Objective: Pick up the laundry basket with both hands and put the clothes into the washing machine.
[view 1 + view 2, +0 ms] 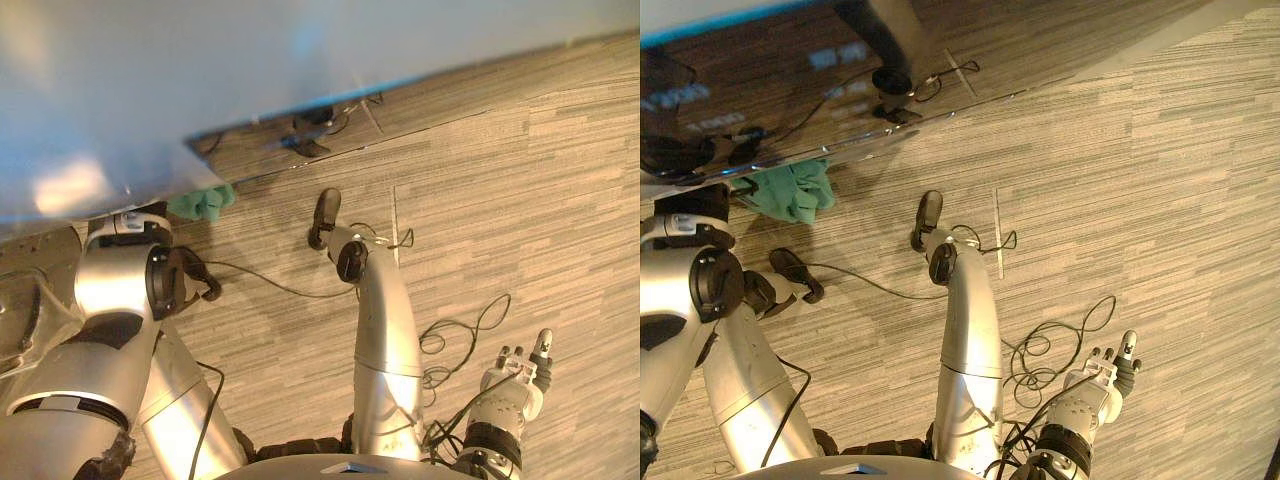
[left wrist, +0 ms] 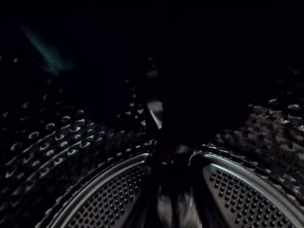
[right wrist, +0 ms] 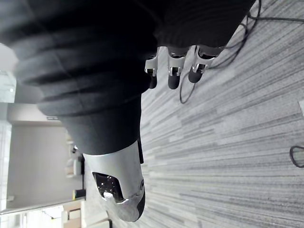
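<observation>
The washing machine [image 1: 150,90] fills the upper left, and its white body is close to the camera. A green cloth [image 1: 795,192] lies bunched at its lower edge, on the carpet. My left arm reaches into the machine, and the hand itself is hidden inside. The left wrist view looks into the dark perforated drum [image 2: 109,194], where a faint greenish streak [image 2: 47,57] shows on the far wall. My right hand [image 1: 515,388] hangs low at the right over the floor. It holds nothing, and its fingers [image 3: 173,71] are relaxed.
Striped grey-brown carpet [image 1: 500,180] covers the floor to the right and ahead. The machine's dark glossy front [image 1: 730,80] reflects the room in the right eye view. A thin seam line [image 1: 997,230] runs across the carpet near the middle.
</observation>
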Controlling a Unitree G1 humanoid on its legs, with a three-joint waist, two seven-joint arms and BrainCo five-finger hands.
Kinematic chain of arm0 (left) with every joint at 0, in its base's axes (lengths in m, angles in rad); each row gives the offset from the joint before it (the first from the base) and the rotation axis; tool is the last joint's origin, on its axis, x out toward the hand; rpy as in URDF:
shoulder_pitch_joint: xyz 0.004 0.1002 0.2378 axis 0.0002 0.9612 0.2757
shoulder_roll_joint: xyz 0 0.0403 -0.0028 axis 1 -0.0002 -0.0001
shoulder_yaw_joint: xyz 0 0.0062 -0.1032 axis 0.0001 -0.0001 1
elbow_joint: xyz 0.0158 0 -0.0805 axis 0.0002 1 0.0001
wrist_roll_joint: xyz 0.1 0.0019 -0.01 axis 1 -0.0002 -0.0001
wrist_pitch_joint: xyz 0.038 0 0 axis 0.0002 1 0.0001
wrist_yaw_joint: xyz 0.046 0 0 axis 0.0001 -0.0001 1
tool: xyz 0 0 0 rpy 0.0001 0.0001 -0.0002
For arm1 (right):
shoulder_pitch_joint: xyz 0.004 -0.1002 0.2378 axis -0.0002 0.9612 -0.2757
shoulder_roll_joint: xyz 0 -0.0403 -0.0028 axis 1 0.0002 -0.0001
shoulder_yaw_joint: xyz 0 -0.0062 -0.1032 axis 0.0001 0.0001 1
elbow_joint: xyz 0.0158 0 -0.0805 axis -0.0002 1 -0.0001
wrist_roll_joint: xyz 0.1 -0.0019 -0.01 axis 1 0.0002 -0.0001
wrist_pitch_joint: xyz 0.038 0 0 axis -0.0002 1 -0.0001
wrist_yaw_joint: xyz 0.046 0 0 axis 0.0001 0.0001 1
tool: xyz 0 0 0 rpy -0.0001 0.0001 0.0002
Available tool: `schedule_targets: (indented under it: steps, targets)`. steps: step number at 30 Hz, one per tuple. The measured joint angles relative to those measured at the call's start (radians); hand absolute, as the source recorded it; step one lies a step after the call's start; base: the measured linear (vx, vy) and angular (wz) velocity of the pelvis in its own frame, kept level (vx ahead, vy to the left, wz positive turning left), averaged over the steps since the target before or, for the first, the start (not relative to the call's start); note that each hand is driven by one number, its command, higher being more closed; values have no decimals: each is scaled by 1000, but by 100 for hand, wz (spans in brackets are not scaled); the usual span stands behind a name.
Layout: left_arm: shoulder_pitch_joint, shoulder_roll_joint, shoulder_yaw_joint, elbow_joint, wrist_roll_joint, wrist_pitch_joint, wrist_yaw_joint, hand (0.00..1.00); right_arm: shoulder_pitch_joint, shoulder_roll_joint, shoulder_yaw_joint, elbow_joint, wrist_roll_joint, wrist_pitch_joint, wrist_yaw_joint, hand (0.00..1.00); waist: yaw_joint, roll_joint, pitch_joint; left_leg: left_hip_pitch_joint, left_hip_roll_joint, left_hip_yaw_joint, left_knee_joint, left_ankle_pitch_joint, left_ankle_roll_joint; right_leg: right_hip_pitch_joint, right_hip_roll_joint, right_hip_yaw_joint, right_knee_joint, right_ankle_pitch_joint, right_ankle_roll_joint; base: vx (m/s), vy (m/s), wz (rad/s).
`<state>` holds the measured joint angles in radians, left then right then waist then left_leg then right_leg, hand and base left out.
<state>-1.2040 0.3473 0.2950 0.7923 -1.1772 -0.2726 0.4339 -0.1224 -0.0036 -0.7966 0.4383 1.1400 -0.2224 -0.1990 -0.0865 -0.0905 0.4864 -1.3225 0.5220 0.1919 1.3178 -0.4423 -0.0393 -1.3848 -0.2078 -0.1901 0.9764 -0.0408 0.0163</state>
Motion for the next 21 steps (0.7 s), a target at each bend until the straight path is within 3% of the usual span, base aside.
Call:
schedule_targets:
  steps: [4, 5, 6, 9, 11, 14, 18, 21]
  targets:
    - [88, 52, -27, 0, 74, 104, -105, 0, 0, 0, 22, 13, -1, 1, 5, 0, 3, 0, 0, 3, 0, 0, 1, -2, -1, 1, 0, 1, 4, -9, -8, -79, -31, 1]
    - [106, 73, -39, 0, 213, 149, -139, 0, 0, 0, 43, 13, -8, 3, 16, 0, 3, 1, 0, 5, -1, 0, 0, -2, -1, 2, -1, 2, 5, -11, -8, -81, -34, 5]
    - [120, 87, -42, -1, 426, 190, -176, 0, -1, 0, 55, 14, -8, 7, 22, 0, 6, 2, -1, 8, -4, 0, -1, -2, -1, 2, -3, 4, 9, -14, -8, -81, -36, 6]
    - [141, 72, -48, 12, 637, 234, -202, 0, -6, -8, 70, 44, -8, 9, 51, 0, 24, 10, -5, 15, -7, 1, -7, -1, -2, 7, -5, 3, 11, -20, -8, -80, -46, 6]
    - [141, 59, -67, 12, 660, 272, -205, 0, -19, -11, 70, 69, -8, 14, 57, 0, 28, 10, -5, 16, -11, -1, -11, 1, -2, 9, -12, -2, 15, -22, -6, -65, -43, 9]
    - [178, 13, -103, -55, 892, 296, -164, 0, -21, -11, 70, 69, -8, 27, 58, 0, 26, 13, -7, 16, -18, -11, -11, 1, -3, 14, -18, -6, 27, -32, -1, -62, -38, 8]
    - [320, -43, -110, -221, 1034, 297, -89, 0, -20, -4, 88, 34, -8, 10, 60, 0, 21, 16, -8, 35, -25, -16, -15, 2, -5, 30, -29, -10, 47, -46, -9, -49, -36, 11]
    - [522, -95, -121, -426, 1148, 291, -13, 0, -19, 7, 111, -12, -8, -21, 62, 0, 36, 19, -9, 76, -35, -13, -43, 10, -20, 60, -34, -13, 48, -67, -6, -63, -83, 15]
